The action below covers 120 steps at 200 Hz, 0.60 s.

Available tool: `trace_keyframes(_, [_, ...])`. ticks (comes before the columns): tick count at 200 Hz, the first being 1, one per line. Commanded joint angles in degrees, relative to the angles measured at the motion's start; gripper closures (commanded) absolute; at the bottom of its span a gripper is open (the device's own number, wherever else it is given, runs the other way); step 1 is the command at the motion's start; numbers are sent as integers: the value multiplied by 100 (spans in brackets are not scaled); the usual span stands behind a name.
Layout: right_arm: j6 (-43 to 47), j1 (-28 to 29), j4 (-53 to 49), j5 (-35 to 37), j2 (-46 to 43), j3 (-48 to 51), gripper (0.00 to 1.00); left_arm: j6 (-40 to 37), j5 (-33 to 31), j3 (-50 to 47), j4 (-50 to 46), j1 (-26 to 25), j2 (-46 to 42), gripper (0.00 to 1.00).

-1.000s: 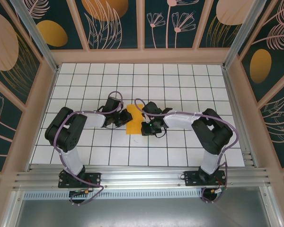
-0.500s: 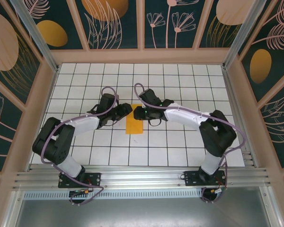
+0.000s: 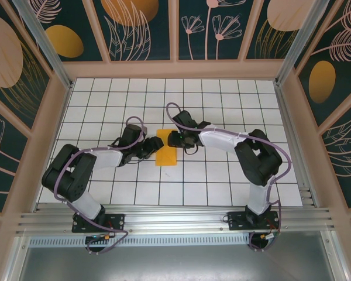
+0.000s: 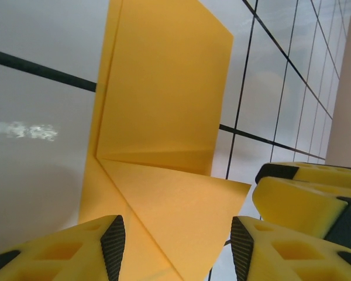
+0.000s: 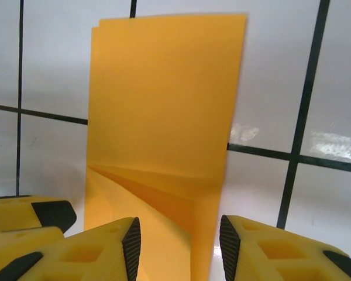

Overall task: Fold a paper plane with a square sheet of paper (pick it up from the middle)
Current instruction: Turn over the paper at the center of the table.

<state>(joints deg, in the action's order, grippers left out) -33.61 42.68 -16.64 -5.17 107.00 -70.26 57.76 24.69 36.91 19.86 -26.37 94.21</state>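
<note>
Folded paper (image 3: 166, 155) on the tiled table (image 3: 222, 105), midway between the two arms. The sheet lies as a narrow doubled strip with its long axis running away from the bases. In the left wrist view the paper (image 4: 164, 117) shows a diagonal crease and a slightly lifted triangular flap at the end nearest the camera, and the right wrist view (image 5: 164, 105) shows a similar slanted crease. Within the last second both claws have let go. The left claw (image 3: 157, 144) (image 4: 178, 234) and right claw (image 3: 169, 139) (image 5: 180, 234), previously closed beside the strip, now stand with jaws parted at about half width. They straddle its far end and hold nothing, while the strip itself has barely shifted. The release suggests a pressing step has ended. Only the centre fold and a start on the nose corners appear complete, with the wings yet to be formed.
</note>
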Motion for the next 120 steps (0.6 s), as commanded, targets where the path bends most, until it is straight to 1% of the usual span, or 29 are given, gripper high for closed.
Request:
trace_keyframes(1, [-45,-34,194,-357,142,15,58,138,287,-26,401,33,156,47])
trace_keyframes(46, [-41,-149,439,-681,168,244,66,197,318,-60,495,37,289,47])
trace_keyframes(91, [-57,-211,559,-827,178,380,71,232,312,-128,550,36,307,47])
trace_keyframes(120, [-105,-260,900,-1064,89,599,80,232,325,-166,589,31,298,47])
